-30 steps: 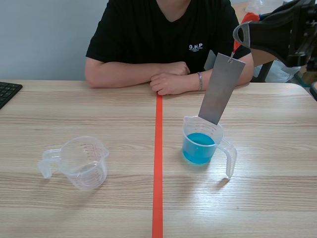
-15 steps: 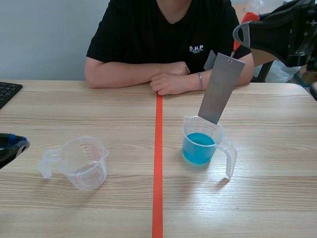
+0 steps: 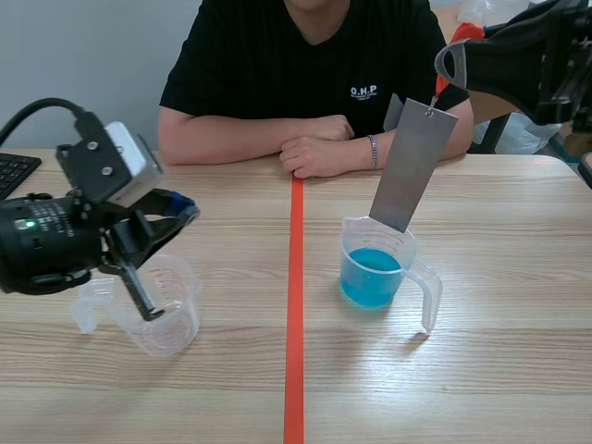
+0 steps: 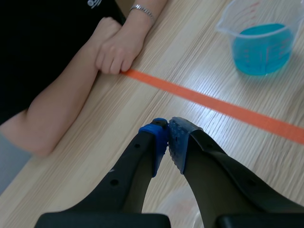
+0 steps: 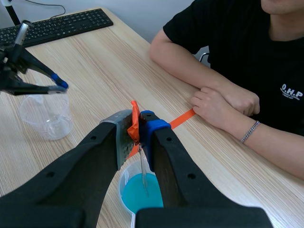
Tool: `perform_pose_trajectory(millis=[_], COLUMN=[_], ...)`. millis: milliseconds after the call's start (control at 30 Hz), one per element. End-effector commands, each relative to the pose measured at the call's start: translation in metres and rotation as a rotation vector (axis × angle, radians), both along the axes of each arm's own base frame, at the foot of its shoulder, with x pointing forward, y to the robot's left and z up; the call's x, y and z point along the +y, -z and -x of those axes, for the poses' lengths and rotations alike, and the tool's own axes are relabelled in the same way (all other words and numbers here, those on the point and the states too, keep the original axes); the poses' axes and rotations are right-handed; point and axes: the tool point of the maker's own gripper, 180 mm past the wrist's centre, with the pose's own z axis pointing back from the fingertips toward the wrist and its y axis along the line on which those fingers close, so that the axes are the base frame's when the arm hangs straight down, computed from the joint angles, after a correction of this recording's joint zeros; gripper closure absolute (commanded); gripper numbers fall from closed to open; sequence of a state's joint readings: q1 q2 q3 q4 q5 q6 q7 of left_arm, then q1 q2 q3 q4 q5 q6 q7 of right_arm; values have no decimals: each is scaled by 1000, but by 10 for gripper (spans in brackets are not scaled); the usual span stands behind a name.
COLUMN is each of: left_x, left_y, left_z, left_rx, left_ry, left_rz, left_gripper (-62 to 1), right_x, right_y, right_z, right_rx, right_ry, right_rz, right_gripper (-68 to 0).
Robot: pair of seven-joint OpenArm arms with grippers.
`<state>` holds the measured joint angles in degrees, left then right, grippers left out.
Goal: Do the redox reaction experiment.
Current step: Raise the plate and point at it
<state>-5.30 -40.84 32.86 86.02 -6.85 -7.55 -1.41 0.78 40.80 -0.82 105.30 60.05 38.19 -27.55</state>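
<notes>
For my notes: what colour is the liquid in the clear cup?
Bright blue liquid, best in scene view.

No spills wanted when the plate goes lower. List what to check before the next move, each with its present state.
1. Grip: right end effector shut on orange tag carrying metal plate: ok.
2. Plate's lower end inside the rim of blue-liquid cup: ok.
3. Plate touching the liquid: cannot tell.
4. Blue-liquid cup upright: ok.
5. Other arm: left end effector shut, holding nothing, over empty cup, away from the plate: ok.
6. Person's hand apart from both cups: ok.
</notes>
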Motion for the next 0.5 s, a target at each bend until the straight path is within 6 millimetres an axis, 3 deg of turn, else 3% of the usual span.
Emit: perform_pose_trajectory(millis=[0,467], left_x=[-8,-73], left_y=[0,24], left_z=[-3,-51], left_rx=[-7,8], left_ry=[4,50], left_rz=[16,24], left_gripper=[-49,-49], right_x=[0,0], right_y=[-15,-15], right_z=[-1,-1], right_rx=[-44,-44], right_ry=[-6,-6], right_rz=[-5,-5], right_gripper=[-13,-13])
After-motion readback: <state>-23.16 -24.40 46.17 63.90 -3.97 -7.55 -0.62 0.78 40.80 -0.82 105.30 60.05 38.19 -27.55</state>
